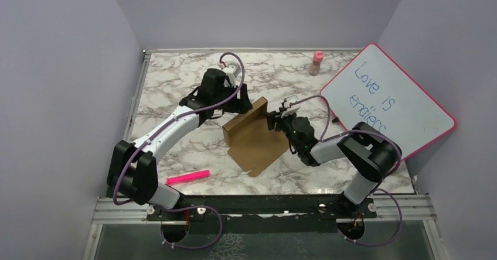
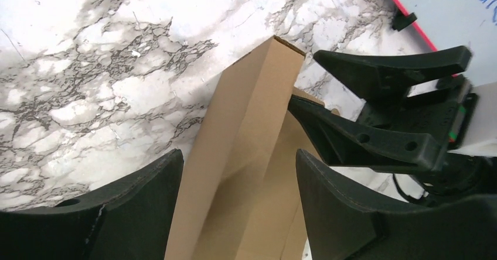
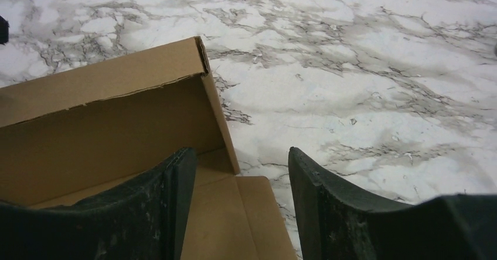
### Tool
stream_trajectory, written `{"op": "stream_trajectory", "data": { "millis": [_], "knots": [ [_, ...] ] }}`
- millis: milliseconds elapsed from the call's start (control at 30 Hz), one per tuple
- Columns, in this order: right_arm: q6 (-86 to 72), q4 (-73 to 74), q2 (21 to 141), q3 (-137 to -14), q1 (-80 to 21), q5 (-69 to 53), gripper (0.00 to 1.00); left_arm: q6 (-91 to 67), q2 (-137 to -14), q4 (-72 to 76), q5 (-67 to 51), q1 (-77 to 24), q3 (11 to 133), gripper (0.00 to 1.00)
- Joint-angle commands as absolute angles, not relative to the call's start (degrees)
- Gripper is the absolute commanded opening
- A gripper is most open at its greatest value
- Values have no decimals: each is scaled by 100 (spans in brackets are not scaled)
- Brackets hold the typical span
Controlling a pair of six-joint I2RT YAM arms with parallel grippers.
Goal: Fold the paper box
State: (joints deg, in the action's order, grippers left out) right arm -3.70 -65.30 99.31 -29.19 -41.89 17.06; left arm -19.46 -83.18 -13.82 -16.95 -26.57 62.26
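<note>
The paper box (image 1: 256,138) is plain brown cardboard, lying part-folded in the middle of the marble table. One long wall (image 2: 246,131) is raised along its far-left side; the rest lies flat. My left gripper (image 1: 242,103) is open and straddles that raised wall (image 2: 237,160) from above. My right gripper (image 1: 274,120) is open at the wall's right end, over the flat panel and a tab (image 3: 234,219), with nothing between its fingers (image 3: 328,213). It also shows in the left wrist view, right gripper (image 2: 303,77), jaws apart beside the wall.
A pink marker (image 1: 188,177) lies near the front left. A pink-framed whiteboard (image 1: 387,99) leans at the right, close behind the right arm. A small pink-capped bottle (image 1: 317,62) stands at the back. Purple walls enclose the table.
</note>
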Motion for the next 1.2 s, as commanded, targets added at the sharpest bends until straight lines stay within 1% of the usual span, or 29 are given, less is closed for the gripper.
{"op": "stream_trajectory", "data": {
  "millis": [0,133,300,367,500,600,800,867,967,1067,1167],
  "knots": [
    [-828,-6213,9254,-2640,-4175,2110,66,-1424,-8126,-1841,-406,-3237,6520,72],
    [-1108,-5921,8764,-2336,-4175,2443,70,-1067,-8215,-2043,666,-3884,6678,72],
    [-1245,-6019,8250,-1996,-4166,3190,82,-493,-8311,-2050,1794,-4452,6776,72],
    [-1239,-5902,8110,-1991,-4166,3459,84,-256,-8374,-2043,2306,-4725,6821,72],
    [-1190,-5855,8024,-1980,-4166,3879,86,156,-8649,-2071,3173,-5113,6902,73],
    [-1147,-5966,8046,-1923,-4166,4099,88,259,-8938,-2150,3606,-5346,6991,72],
    [-1133,-6092,7976,-1832,-4142,4171,88,377,-9486,-2224,4388,-5684,7097,72],
    [-1145,-6145,7971,-1804,-4137,4175,88,433,-9674,-2302,4729,-5714,7201,68],
    [-1170,-6161,7987,-1802,-4131,4167,88,505,-9849,-2371,5088,-5731,7321,61],
    [-1165,-6202,7970,-1785,-4122,4175,88,534,-9915,-2373,5301,-5749,7363,56],
    [-1152,-6242,7917,-1754,-4122,4180,88,570,-9962,-2373,5527,-5751,7389,47]
  ]
}}
